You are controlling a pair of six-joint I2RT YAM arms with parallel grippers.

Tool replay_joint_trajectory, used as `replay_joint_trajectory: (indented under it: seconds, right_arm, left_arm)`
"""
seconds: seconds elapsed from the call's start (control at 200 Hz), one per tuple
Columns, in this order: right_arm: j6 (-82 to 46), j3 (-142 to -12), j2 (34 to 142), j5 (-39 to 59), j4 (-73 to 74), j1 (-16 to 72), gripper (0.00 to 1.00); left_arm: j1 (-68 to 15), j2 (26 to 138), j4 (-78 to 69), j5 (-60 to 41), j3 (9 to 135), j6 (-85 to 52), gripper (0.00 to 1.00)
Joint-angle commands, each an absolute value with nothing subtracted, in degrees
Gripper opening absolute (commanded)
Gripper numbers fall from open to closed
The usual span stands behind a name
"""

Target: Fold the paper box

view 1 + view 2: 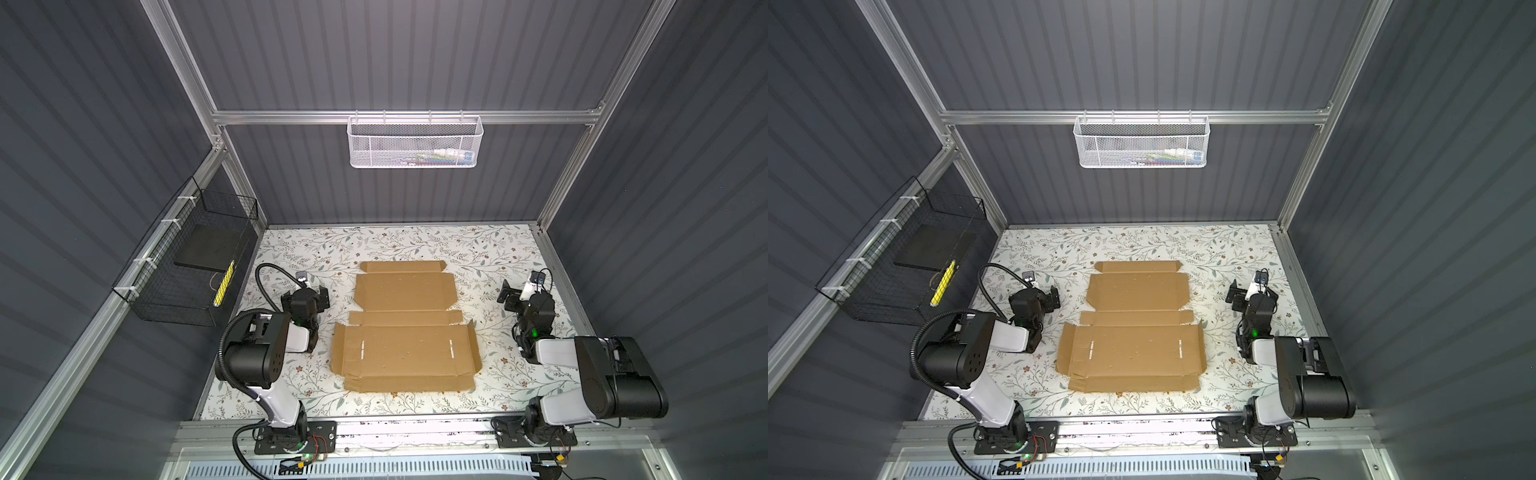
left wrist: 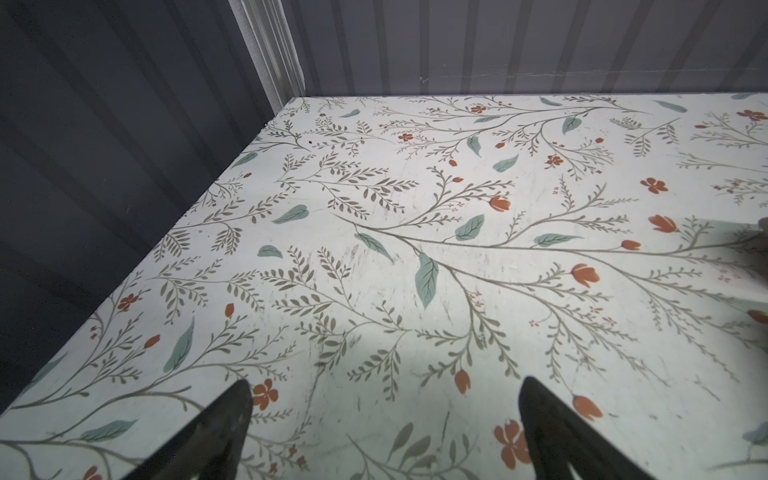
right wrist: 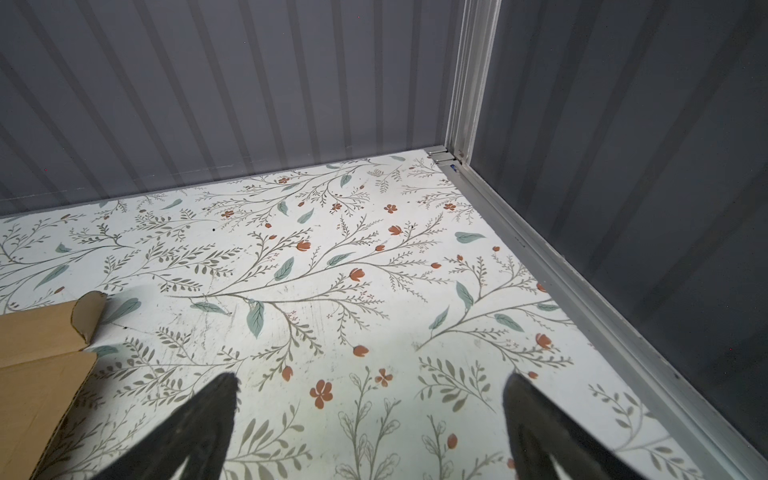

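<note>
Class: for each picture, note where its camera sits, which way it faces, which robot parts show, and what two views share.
Both top views: high over the near edge, looking down on the flat paper box and table; left arm, right arm show.
Left wrist: low, facing the far left corner; open left claw.
Right wrist: low, facing the far right corner; open right claw.
Shared: the paper box, in right wrist and top views.
</note>
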State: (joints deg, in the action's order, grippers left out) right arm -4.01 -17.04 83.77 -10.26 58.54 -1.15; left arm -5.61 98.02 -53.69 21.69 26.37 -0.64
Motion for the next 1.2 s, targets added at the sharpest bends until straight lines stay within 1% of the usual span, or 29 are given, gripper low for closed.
replay_joint_trajectory:
  seconds: [0.0,0.14,0.2,0.25,0.3,0.35,0.385,0.45,0.505,0.55,0.62,0.821,0.911,1.046,1.131,1.196]
  right_arm:
    - [-3.9,-17.5,83.7,-9.7,58.4,-1.4,0.99]
    - [-3.4,-17.2,81.6,-8.6,57.6,-1.4,0.99]
    - [-3.3,-17.9,77.8,-8.4,52.8,-1.5,0.99]
    - [-4.2,-20.2,73.9,-9.8,44.2,-1.5,0.99]
    - [-7.1,-23.7,70.2,-12.7,33.7,-1.5,0.99]
    - [-9.4,-26.0,67.9,-15.0,27.3,-1.5,0.99]
    - [-11.7,-27.7,65.9,-16.9,22.2,-1.5,0.99]
    - [-17.4,-30.7,62.0,-19.3,12.5,-2.0,0.99]
    - [-20.5,-33.0,60.5,-17.4,5.2,-3.1,0.99]
    - [-23.6,-37.2,60.1,-15.3,-4.2,-4.1,0.99]
    - [-25.1,-41.0,59.8,-11.3,-12.6,-4.1,0.99]
    - [-27.7,-42.0,54.0,-5.4,-21.8,-1.9,0.99]
    - [-29.3,-40.9,50.4,-5.0,-24.1,1.8,0.99]
    - [-31.0,-40.9,49.1,-5.8,-26.7,9.5,0.99]
    - [-31.8,-41.7,50.1,-6.5,-27.9,15.2,0.99]
    - [-32.7,-42.4,51.2,-9.2,-29.0,20.2,0.99]
  left_arm:
    - [-5.9,98.3,-55.1,22.3,25.7,-1.4,1.00]
    - [-5.9,96.2,-53.5,23.1,25.7,-1.6,1.00]
    - [-5.9,93.2,-49.3,24.2,26.4,-2.0,1.00]
    - [-5.9,90.2,-44.9,25.8,27.6,-2.8,1.00]
    - [-5.9,87.3,-38.7,27.8,29.5,-3.6,1.00]
    - [-5.9,85.3,-32.1,30.4,32.5,-4.4,1.00]
    - [-5.9,83.9,-24.9,32.8,35.4,-6.3,1.00]
    - [-5.8,83.1,-11.4,38.5,41.8,-13.6,1.00]
    - [-5.8,83.5,-2.6,40.6,46.5,-19.6,1.00]
    - [-5.8,83.8,0.7,37.8,49.0,-20.2,1.00]
    - [-5.8,83.9,3.7,31.4,51.6,-19.2,1.00]
    - [-6.0,80.5,7.2,19.6,53.0,-20.0,1.00]
    - [-6.6,79.5,8.5,14.8,53.5,-20.2,1.00]
    - [-8.9,80.8,12.3,10.1,56.3,-20.1,1.00]
    - [-11.3,82.9,14.7,9.5,58.8,-19.8,1.00]
    - [-13.5,84.8,16.0,10.4,60.4,-19.8,1.00]
